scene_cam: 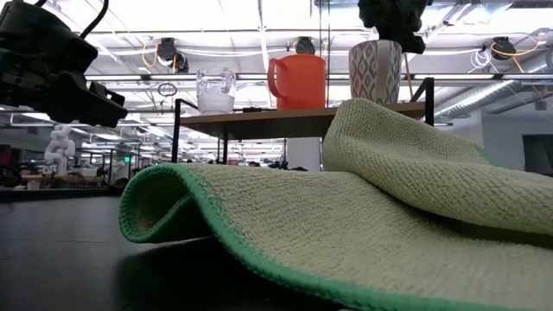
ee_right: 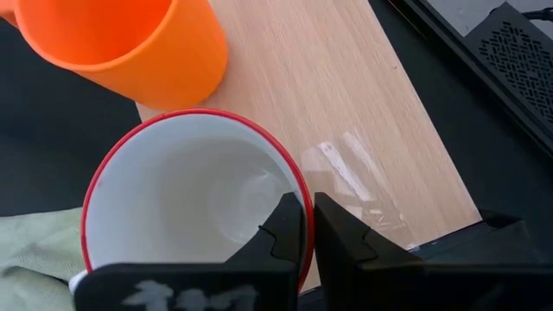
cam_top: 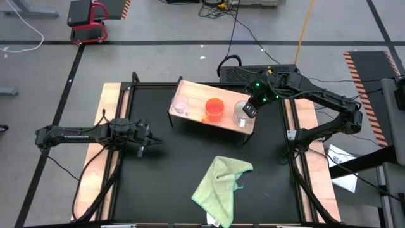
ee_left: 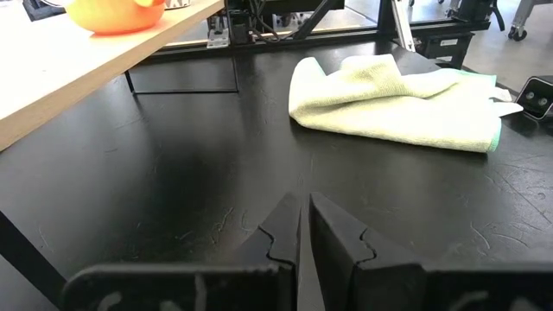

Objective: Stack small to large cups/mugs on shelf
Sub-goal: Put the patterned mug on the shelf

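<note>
Standing in a row on the wooden shelf (cam_top: 196, 100): clear glass cup (cam_top: 181, 106), orange mug (cam_top: 214, 109), patterned white mug (cam_top: 240, 112) with red rim. Right hand (ee_right: 307, 226) pinches that rim, closed on it. Left hand (ee_left: 302, 226) closed, empty, low over black counter (cam_top: 171, 164). Green cloth (cam_top: 219, 180) nearby. No legible writing. Workshop beyond.

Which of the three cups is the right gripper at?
The white mug; the right gripper pinches its red rim. The orange mug and glass cup stand free.
</note>
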